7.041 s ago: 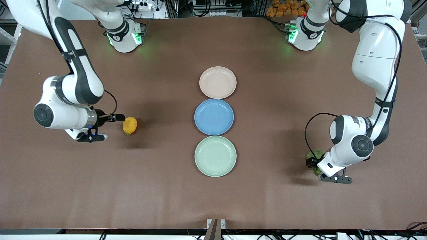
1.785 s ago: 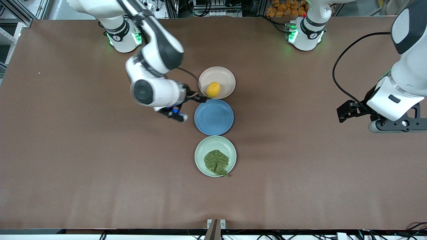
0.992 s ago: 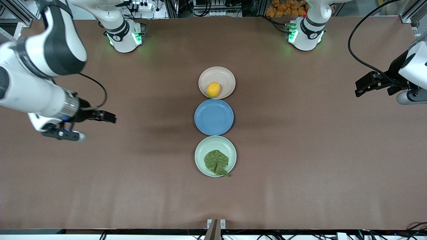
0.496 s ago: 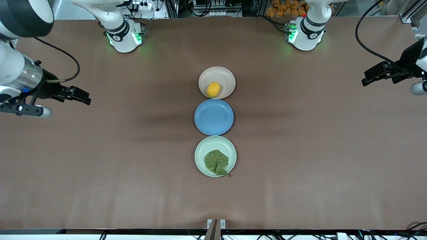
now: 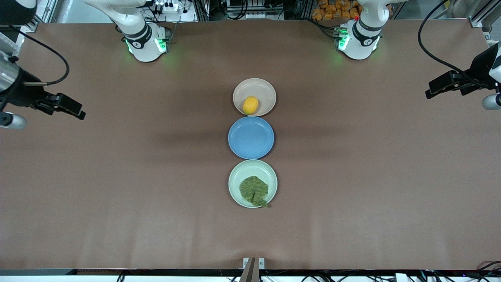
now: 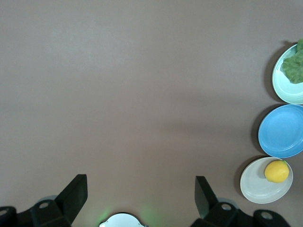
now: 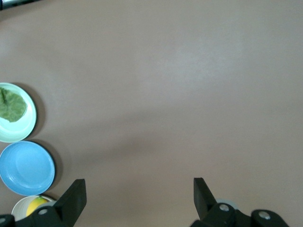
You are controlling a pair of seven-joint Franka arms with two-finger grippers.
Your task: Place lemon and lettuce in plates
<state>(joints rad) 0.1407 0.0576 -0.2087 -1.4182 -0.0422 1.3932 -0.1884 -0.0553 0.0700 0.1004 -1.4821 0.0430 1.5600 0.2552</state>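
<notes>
The plates are sitting in a row mid-counter (image 5: 117,196) with a blue plate (image 5: 251,137) between them: the mint green plate (image 5: 235,176), nearest the front camera, is carrying the lettuce (image 5: 253,190), whose stem tip is poking over the rim, and the beige-pink plate (image 5: 263,88), farthest from it, is holding the lemon (image 5: 250,105). Both placements are looking done, so I judge that nothing more than parking is being called for. The right gripper (image 5: 64,105) is hanging over the counter's right-arm end and the left gripper (image 5: 446,84) over its left-arm end; both wrist views are showing fingers (image 6: 75,194) spread wide, gripping nothing.
</notes>
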